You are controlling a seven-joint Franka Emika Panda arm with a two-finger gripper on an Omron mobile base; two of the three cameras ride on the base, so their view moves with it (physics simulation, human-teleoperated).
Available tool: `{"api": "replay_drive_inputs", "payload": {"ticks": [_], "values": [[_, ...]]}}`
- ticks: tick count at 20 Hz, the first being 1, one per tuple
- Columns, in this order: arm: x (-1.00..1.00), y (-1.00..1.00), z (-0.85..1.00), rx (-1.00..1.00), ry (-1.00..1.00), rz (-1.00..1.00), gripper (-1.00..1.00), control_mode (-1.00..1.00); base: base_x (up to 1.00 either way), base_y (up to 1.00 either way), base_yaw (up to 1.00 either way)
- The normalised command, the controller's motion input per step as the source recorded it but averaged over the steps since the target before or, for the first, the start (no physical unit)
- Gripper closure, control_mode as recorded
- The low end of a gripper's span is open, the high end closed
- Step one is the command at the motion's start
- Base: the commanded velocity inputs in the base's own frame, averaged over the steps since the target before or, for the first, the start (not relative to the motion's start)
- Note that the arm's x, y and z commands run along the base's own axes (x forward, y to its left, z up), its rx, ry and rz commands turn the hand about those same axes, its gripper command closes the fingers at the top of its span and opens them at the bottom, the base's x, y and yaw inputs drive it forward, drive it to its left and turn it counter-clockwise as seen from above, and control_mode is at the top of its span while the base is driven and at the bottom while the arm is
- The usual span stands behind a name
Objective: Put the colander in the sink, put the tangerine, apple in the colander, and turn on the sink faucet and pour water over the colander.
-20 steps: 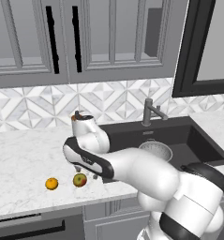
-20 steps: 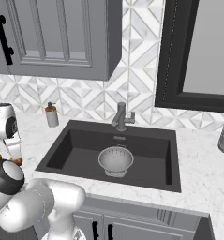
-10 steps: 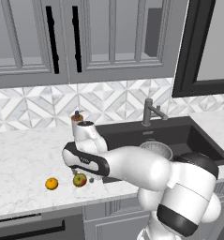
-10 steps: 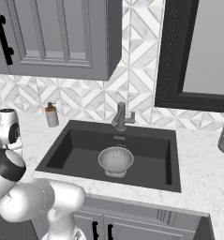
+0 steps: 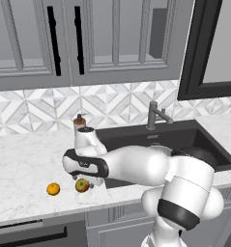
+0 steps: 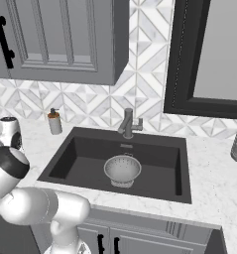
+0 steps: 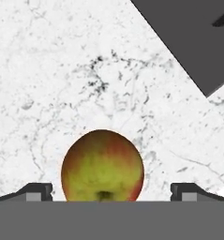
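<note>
The arm has dipped lower over the last second, bringing its gripper (image 7: 111, 199) down onto the apple (image 5: 82, 185) on the marble table (image 5: 25, 169). In the hand view the apple (image 7: 102, 166) sits at 6 o'clock, centred between the finger tips (image 7: 36, 191), with the jaws spread wide and nothing held. The tangerine (image 5: 53, 188) lies near the apple at 9 o'clock. The colander (image 6: 122, 168) already stands in the sink (image 6: 70, 156), below the sink faucet (image 6: 128, 123). Judging from this, closing on the apple looks imminent.
</note>
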Motion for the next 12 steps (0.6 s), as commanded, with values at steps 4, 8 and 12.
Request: {"api": "replay_drive_inputs", "payload": {"ticks": [4, 8, 12], "values": [[0.0, 0.01, -0.27, 0.0, -0.01, 0.0, -1.0, -1.0, 0.0, 0.0, 0.0], [0.03, 0.0, -0.29, 0.0, -0.02, 0.0, -1.0, -1.0, 0.0, 0.0, 0.0], [0.05, 0.0, -0.41, 0.0, -0.02, 0.0, -1.0, -1.0, 0.0, 0.0, 0.0]]}}
